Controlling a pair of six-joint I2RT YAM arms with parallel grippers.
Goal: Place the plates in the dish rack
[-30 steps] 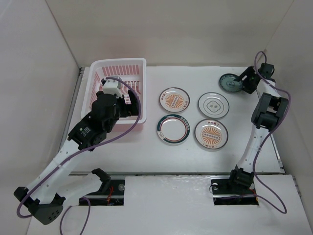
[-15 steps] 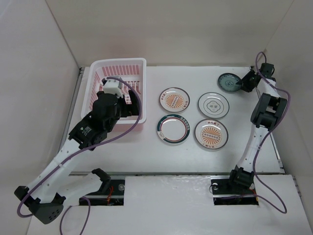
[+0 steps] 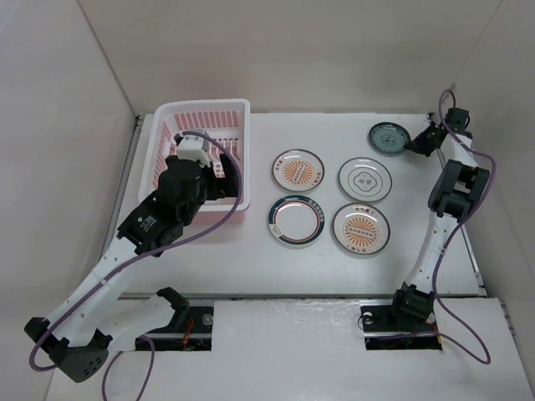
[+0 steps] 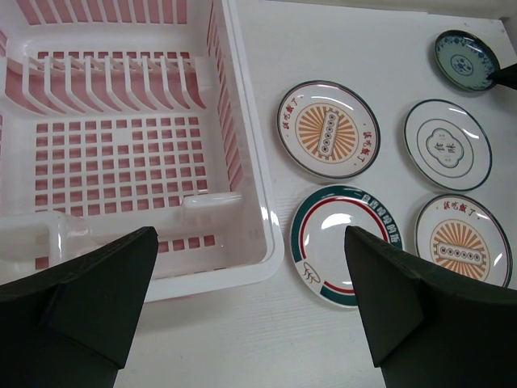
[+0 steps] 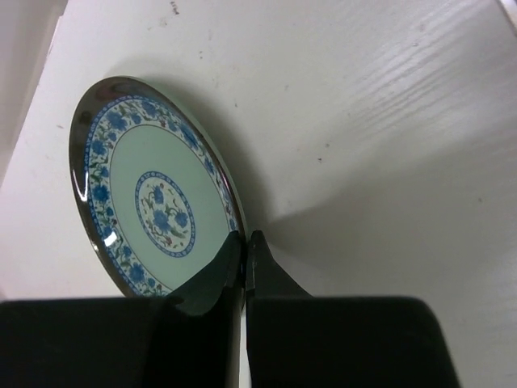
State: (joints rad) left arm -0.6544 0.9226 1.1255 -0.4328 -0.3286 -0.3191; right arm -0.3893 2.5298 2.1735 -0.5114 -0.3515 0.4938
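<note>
1. At the table's far right corner, seen from above, the right gripper [image 3: 415, 145] held the dark teal plate [image 3: 389, 138]. The other plates [image 3: 298, 170] lay flat beside the dish rack [image 3: 205, 106].
2. From the left wrist, the left gripper [image 4: 246, 242] hung spread wide over the rack's right wall.
3. From the right wrist, the fingers [image 5: 216, 279] pinched the teal plate's rim.

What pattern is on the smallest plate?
Smallest plate: blue flowers on pale green; right wrist view.

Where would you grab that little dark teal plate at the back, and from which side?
By its thin rim, coming from its right edge, the side nearest the right gripper. The small teal plate is a shallow disc with no handle, so only the rim gives two fingers something to pinch, one on each face. That gripper appears pinched on that very spot.
</note>
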